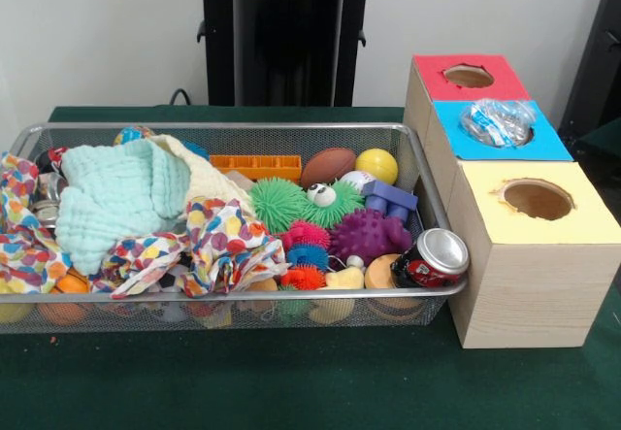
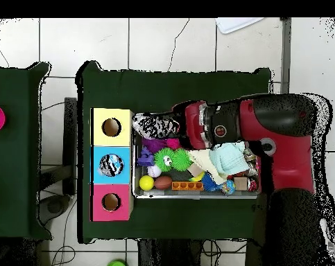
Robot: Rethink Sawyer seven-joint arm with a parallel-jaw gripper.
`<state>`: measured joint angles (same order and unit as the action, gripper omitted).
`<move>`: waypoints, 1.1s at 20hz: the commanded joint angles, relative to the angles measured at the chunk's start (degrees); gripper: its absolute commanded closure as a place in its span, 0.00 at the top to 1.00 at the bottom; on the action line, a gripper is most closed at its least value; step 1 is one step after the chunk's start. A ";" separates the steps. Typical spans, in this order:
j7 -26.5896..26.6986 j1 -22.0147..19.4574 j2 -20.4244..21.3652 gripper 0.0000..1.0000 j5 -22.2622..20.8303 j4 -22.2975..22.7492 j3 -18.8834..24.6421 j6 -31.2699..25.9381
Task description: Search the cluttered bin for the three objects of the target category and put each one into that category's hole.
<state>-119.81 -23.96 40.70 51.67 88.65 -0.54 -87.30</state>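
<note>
A wire mesh bin (image 1: 243, 129) holds cloths and many toys. A red soda can (image 1: 432, 258) lies on its side in the bin's front right corner, beside the yellow-topped box (image 1: 582, 221), whose hole (image 1: 537, 199) is empty. A crushed clear plastic bottle (image 1: 497, 121) sits in the hole of the blue-topped box (image 1: 558, 147). The red-topped box's hole (image 1: 469, 76) is empty. The front view shows no gripper. In the overhead view the red arm (image 2: 225, 125) reaches over the bin, and its gripper (image 2: 156, 126) hangs over the bin corner next to the yellow box (image 2: 111, 127).
A mint cloth (image 1: 116, 197) and a dotted cloth (image 1: 223, 241) cover the bin's left half. Around them lie a green spiky ball (image 1: 277, 204), a purple spiky ball (image 1: 369, 234), a brown football (image 1: 328, 166), a yellow ball (image 1: 376, 165) and an orange brick (image 1: 256, 165).
</note>
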 commanded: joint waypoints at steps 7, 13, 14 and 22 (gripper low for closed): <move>6.03 2.55 -0.60 0.00 7.49 8.04 7.20 11.09; 9.92 1.95 -2.81 0.00 6.78 8.73 8.25 15.41; 10.18 1.73 -2.95 0.00 6.54 8.89 8.52 15.84; 12.10 1.01 -2.64 0.00 7.35 11.06 10.47 19.26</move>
<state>-119.80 -22.00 40.11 56.14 93.04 4.23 -73.43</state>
